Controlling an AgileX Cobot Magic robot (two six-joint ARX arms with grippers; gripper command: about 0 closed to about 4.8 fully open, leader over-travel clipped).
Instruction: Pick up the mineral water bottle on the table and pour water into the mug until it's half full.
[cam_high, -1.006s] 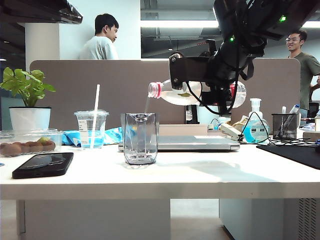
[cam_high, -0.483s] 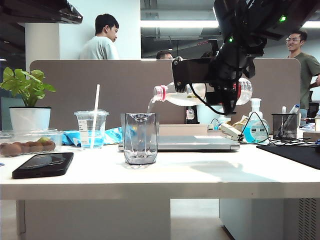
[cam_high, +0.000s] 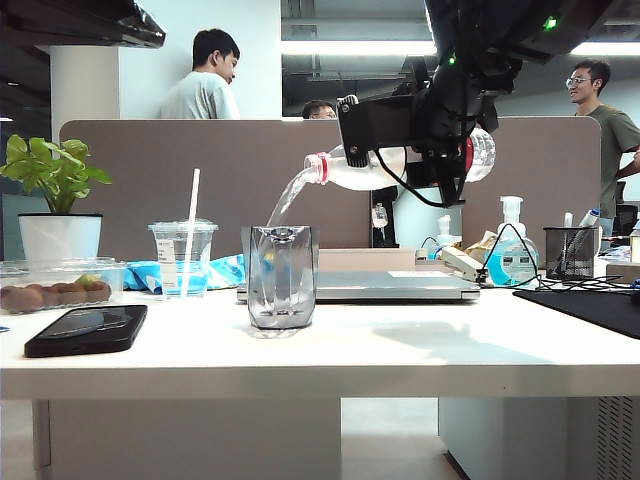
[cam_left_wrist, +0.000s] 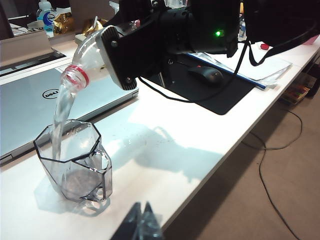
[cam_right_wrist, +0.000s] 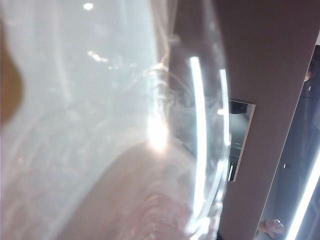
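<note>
the right gripper (cam_high: 440, 160) was clamped round the mineral water bottle (cam_high: 400, 165), held nearly level above the table (cam_high: 330, 355), neck over the mug (cam_high: 281, 276). water (cam_high: 285, 200) fell in a stream into the mug, which stood well back from the table's front edge with bare white top before it. close behind the mug lay a laptop (cam_high: 390, 285); a straw cup (cam_high: 183, 257) and a phone (cam_high: 86, 329) stood off to its side. the left gripper (cam_left_wrist: 142, 225) hung off the front edge, away from the mug, its fingertips drawn together on nothing.
</note>
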